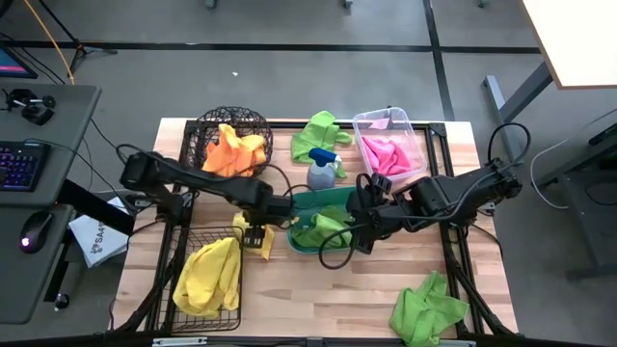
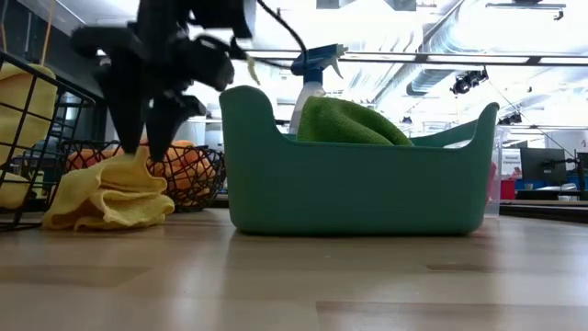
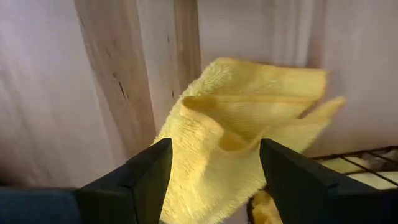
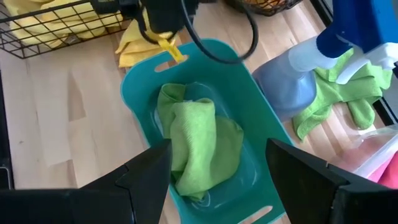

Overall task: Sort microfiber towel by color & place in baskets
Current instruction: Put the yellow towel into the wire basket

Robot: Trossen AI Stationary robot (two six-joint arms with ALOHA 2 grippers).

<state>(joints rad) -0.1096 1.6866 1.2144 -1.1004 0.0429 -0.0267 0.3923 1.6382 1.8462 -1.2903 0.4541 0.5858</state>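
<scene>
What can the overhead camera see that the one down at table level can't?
Only the high view shows the whole clear bin with pink towels, the loose green towels at the table's far and near edges, and the right gripper open over the teal tub.

Only the low view shows the room's ceiling lights and ducts behind the table.

Both show the tub holding a green towel, the spray bottle, the round wire basket of orange towels, the rectangular basket, and the left gripper over a yellow towel lying beside that basket.
</scene>
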